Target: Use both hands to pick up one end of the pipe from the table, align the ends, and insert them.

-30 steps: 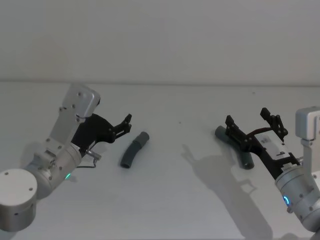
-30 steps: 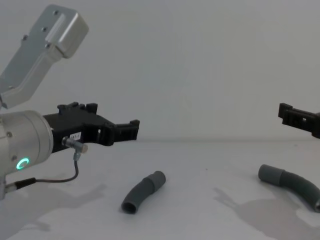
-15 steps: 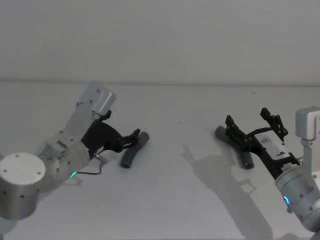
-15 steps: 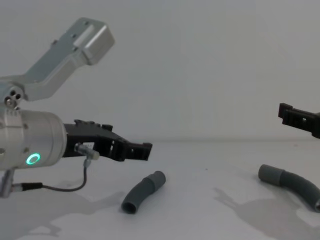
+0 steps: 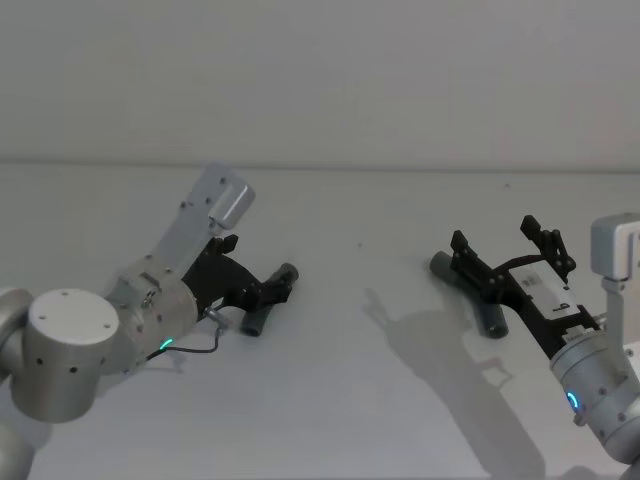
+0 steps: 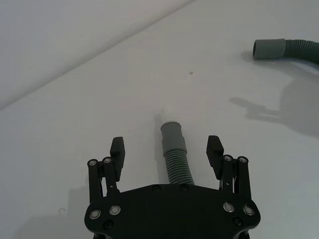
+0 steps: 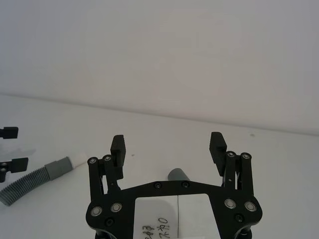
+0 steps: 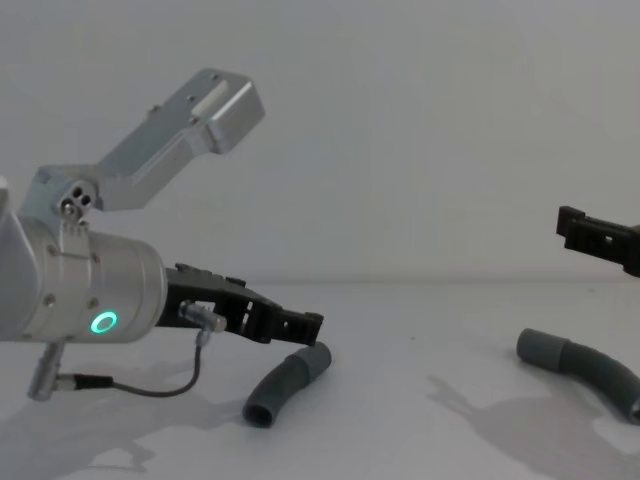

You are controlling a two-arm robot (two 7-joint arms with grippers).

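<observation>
Left gripper (image 6: 166,149): jaws spread wide, low over the table (image 5: 350,400), one finger on each side of the short pipe. No contact visible.
Short pipe (image 6: 175,154): flat on the table's left side, ribbed body between the fingers, collar pointing away from the wrist.
White tip (image 7: 78,160): sticks out past the collar, clear of the fingers.
Right gripper (image 7: 168,144): jaws spread wide, held above the long pipe, clear of it.
Long pipe (image 8: 585,368): flat on the table's right side, well apart from the short pipe.
Stage (judged): first grasp is pending and nothing is lifted.
Risk 1: the short pipe rolls or swings out as the jaws shut, because the round, curved body lies loose.
Risk 2: the fingertips jam on the table if the gripper goes lower.
Risk 3: a skewed grip leaves the tip off-axis and the ends will not line up.
</observation>
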